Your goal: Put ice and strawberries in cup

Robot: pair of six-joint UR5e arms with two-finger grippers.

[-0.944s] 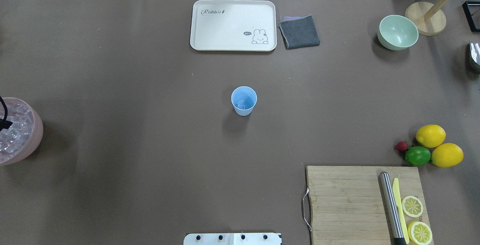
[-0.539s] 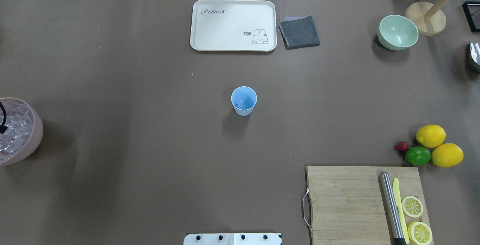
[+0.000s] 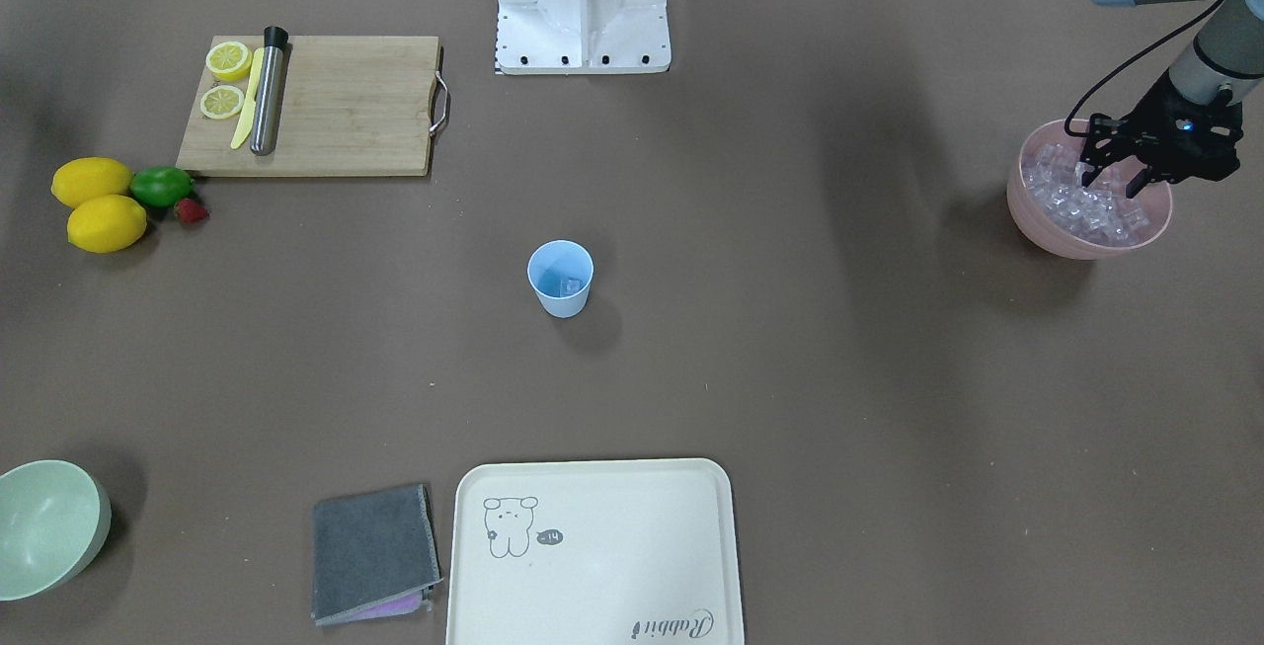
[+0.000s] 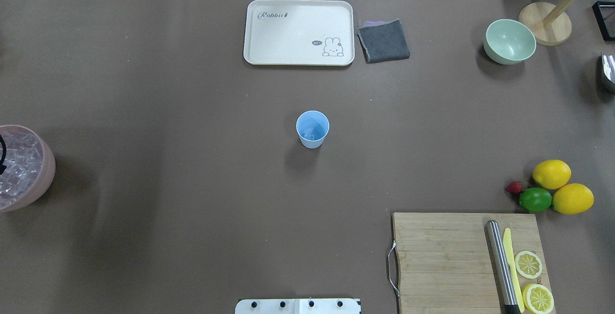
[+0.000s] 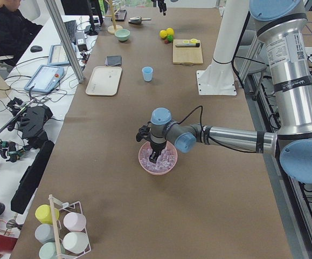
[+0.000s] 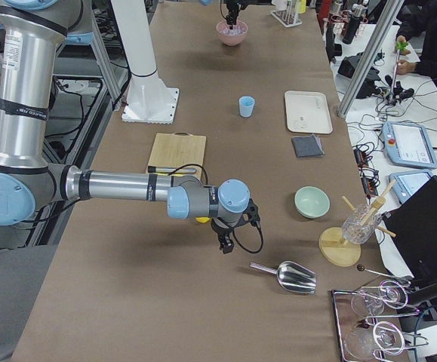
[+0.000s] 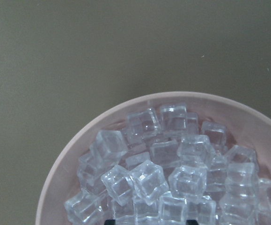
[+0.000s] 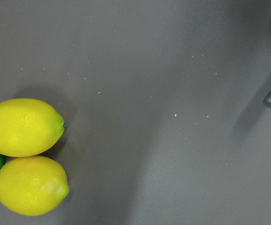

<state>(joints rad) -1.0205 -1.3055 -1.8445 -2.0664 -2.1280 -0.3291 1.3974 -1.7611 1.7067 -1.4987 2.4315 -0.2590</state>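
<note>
Table: brown surface that carries everything here.
Left arm: stretched out to the table's left end, wrist above the pink bowl.
Right arm: reaches over the right end, near the lemons.
Pink bowl: at the left end, heaped with ice.
Left gripper: pointing down into the bowl, fingers spread apart, tips at the cubes.
Right gripper: hangs above bare table; its fingers are wide apart.
Cup: upright mid-table, well apart from both grippers, with one clear cube at its bottom.
Strawberry: on the table just beside the lime.
</note>
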